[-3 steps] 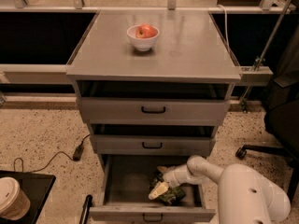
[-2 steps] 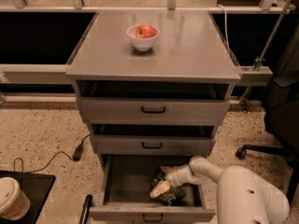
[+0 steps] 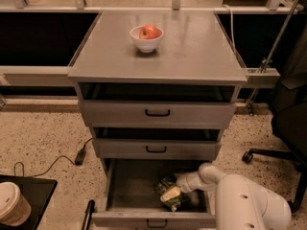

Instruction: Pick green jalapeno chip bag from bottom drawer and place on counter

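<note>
Camera view: the grey metal cabinet's bottom drawer, deepest of three, stood pulled open w/ its floor exposed. The small crinkled green foil jalapeno chip bag lay inside, right of centre and towards the front wall. The robot's white arm reached in from the lower right, and its pale two-finger gripper sat right on top of the bag, touching it. Whether the claw was apart or clamped on the foil couldn't be told from this angle. The flat grey metal counter above carried only a white ceramic bowl holding a red apple, slightly left of the middle, so approx. the whole front half was free for the drop. The two shallower drawers above sat slightly out.

Risks, as I judged them: foil is slick and crushes, so a shallow pinch could slip during the lift. The bag lay close to the drawer's front wall, so a straight-up pull could snag the bag or wrist on that edge. A wide swing up to the counter could clip the bowl.

Vs. 1 s earlier: v. little differed. The arm's elbow had edged slightly to the picture's right, the gripper w/ it, and the bag was in about the same spot, not lifted.
</note>
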`<act>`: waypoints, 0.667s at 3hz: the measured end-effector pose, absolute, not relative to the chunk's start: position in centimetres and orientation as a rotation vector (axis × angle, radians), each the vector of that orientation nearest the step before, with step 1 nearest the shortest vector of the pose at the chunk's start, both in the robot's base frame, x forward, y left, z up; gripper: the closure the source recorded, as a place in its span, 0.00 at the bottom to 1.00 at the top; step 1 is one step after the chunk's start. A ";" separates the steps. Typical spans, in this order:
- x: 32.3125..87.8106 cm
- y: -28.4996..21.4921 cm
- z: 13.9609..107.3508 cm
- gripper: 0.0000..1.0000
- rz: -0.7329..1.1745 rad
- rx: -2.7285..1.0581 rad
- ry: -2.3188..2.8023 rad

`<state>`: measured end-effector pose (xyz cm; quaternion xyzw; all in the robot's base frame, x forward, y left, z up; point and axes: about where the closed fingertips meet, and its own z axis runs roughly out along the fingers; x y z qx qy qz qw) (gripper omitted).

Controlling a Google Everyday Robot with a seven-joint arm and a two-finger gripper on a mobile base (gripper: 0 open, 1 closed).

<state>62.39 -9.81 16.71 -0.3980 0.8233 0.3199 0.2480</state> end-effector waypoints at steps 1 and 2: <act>61.8 -9.0 15.3 0.00 0.891 -1.072 2.258; 61.4 -7.6 11.9 0.00 0.872 -1.029 2.321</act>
